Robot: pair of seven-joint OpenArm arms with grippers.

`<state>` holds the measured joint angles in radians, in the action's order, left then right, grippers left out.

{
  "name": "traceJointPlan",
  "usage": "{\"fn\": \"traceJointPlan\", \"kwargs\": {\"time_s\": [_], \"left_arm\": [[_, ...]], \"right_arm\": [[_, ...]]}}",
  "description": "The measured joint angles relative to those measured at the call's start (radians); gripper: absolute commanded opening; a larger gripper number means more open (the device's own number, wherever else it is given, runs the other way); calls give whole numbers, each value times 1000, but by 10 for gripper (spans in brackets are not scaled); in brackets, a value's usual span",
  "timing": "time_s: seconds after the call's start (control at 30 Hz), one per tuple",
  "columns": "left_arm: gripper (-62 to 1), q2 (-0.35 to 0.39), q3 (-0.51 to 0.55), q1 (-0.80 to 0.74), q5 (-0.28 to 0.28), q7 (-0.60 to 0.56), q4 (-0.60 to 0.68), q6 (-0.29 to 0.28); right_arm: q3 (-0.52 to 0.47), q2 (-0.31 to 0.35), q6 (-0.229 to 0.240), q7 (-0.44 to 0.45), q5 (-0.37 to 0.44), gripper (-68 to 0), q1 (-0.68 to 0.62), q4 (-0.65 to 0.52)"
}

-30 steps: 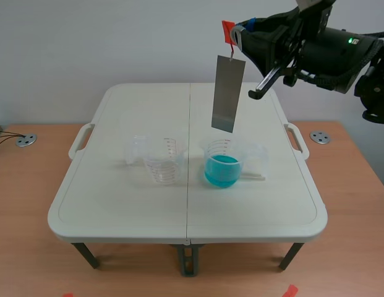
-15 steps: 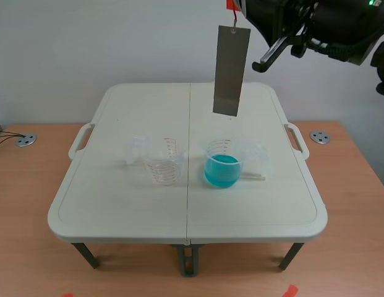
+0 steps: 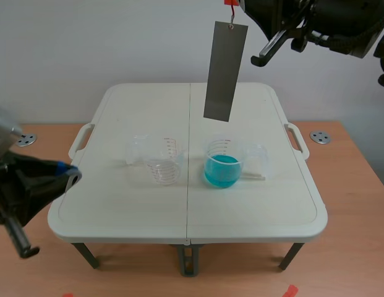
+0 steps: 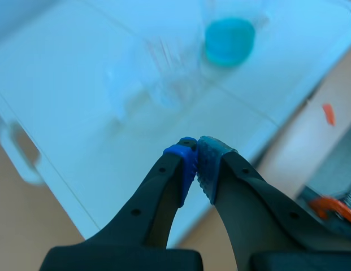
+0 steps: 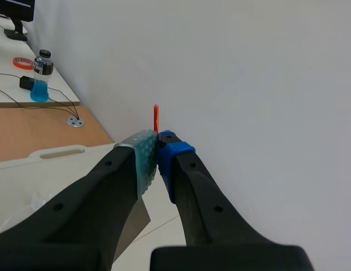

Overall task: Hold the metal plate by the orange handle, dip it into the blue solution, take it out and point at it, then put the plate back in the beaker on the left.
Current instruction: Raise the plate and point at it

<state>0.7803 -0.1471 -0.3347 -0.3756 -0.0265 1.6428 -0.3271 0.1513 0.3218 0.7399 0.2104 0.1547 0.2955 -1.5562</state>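
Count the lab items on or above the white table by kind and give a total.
Clear plastic beakers: 2 (empty beaker, beaker of blue solution)
Flat grey metal plate hanging from an orange handle: 1
Total: 3

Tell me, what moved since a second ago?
The right arm's fingers, shut on the orange handle, lifted the metal plate higher above the blue beaker. The left arm's fingers, shut on nothing, came into view low beside the table. The blue beaker and the empty beaker stayed put.
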Motion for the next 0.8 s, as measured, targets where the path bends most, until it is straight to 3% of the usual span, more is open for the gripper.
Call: {"fn": "traceJointPlan", "kwargs": {"time_s": [0.13, 0.33, 0.5, 0.8], "left_arm": [[-591, -48, -101, 180, 0, 82, -11, -10], [-591, -180, -274, 406, 12, 170, -109, -10], [-591, -318, -360, 521, 93, 174, -226, -11], [-591, -510, -393, 631, 234, 172, -411, -11]], "right_arm": [[0, 0, 0, -3, 0, -660, 0, 0], [0, 0, 0, -3, 0, -660, 0, 0], [0, 0, 0, -3, 0, -660, 0, 0], [0, 0, 0, -3, 0, -660, 0, 0]]}}
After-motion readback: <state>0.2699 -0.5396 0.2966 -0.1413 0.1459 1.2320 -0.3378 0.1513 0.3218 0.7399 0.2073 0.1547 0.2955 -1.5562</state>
